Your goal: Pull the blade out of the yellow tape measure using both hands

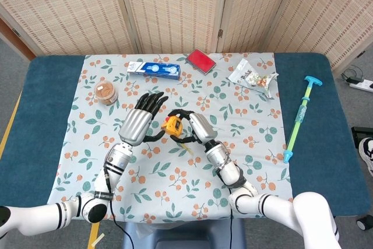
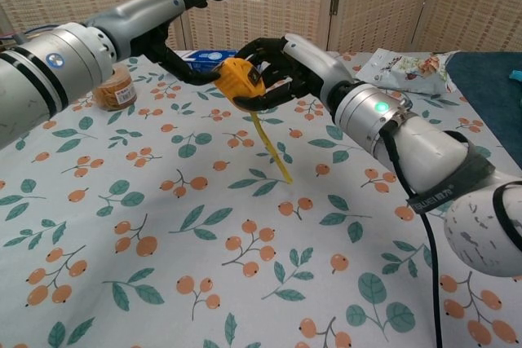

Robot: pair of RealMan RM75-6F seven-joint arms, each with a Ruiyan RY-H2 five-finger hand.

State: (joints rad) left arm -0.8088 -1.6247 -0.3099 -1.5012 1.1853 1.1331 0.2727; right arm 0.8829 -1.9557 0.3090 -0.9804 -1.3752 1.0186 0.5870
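Observation:
My right hand point(image 1: 197, 127) point(image 2: 287, 61) grips the yellow tape measure point(image 1: 172, 125) point(image 2: 241, 81) and holds it above the flowered tablecloth point(image 1: 245, 155). A short length of yellow blade point(image 2: 272, 146) hangs out of the case, sloping down to the right, its end free. My left hand point(image 1: 139, 122) point(image 2: 175, 14) is just left of the case. Its fingers are spread and point level toward the back of the table, and its thumb reaches toward the case's left side. Whether the thumb touches the case I cannot tell. The left hand holds nothing.
At the back of the cloth lie a blue box point(image 1: 154, 69), a red flat object point(image 1: 201, 60) and a snack bag point(image 1: 252, 76). A brown-lidded jar point(image 1: 106, 93) stands back left. A green and blue stick point(image 1: 300, 118) lies on the dark blue table at the right.

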